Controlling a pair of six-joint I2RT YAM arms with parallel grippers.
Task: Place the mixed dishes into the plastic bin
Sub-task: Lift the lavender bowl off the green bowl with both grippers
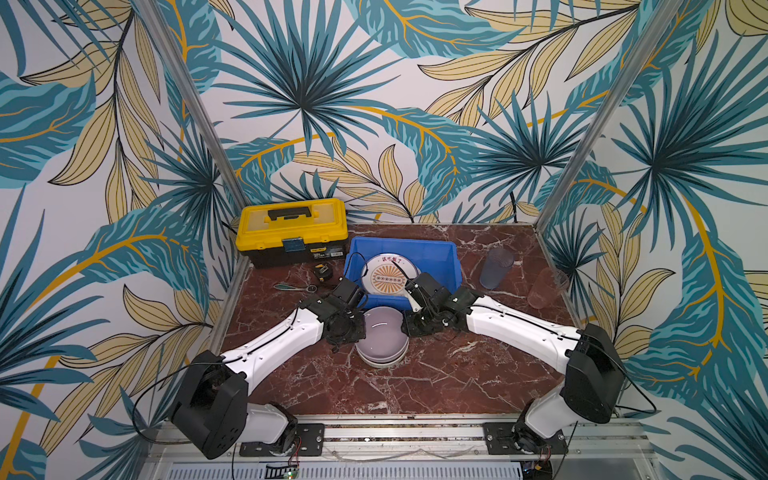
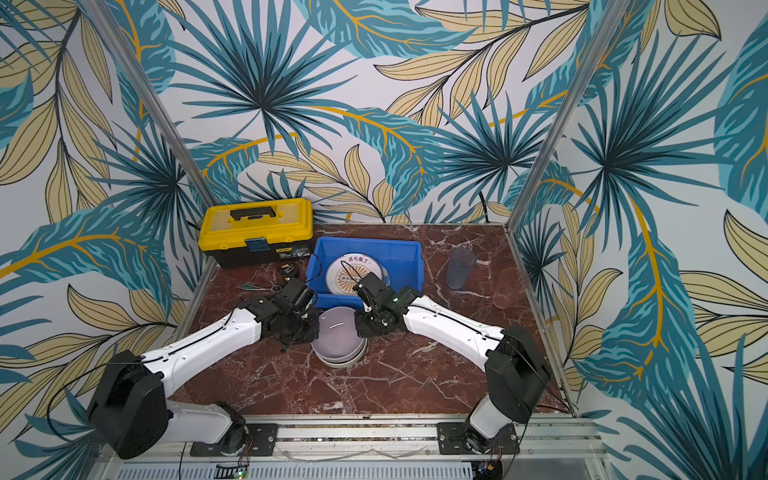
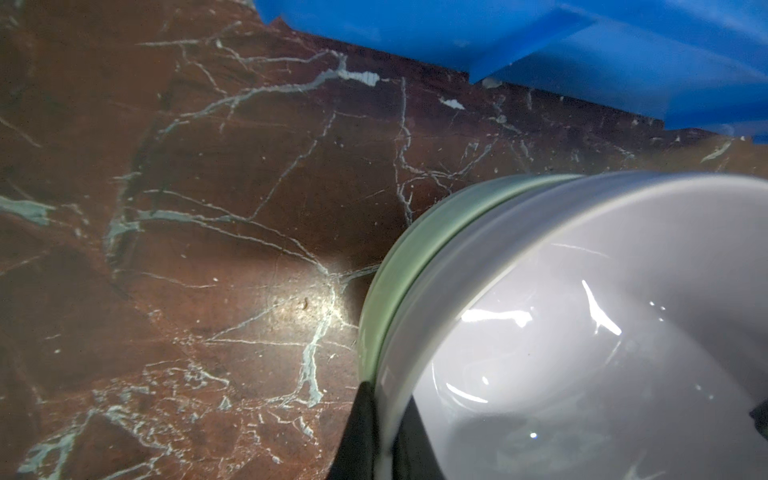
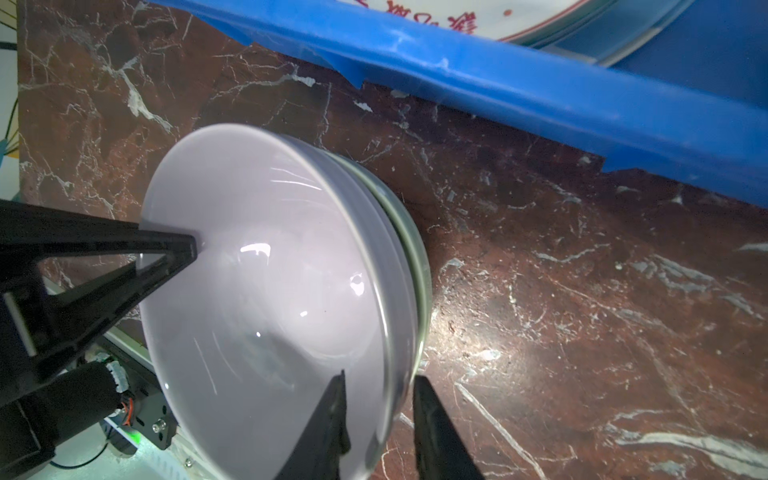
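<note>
Your left fingers (image 3: 359,419) pinch the glossy lavender bowl (image 1: 381,332) at its rim; your right fingers (image 4: 328,415) straddle that rim, narrow, unclamped. Likely slippery and breakable.

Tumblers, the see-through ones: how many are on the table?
2. The bluish see-through tumbler stands right of the bright blue plastic bin; the pinkish see-through tumbler stands further right, near the table edge. None appears hidden.

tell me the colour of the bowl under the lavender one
Pale green bowl; left wrist view shows it best.
</note>
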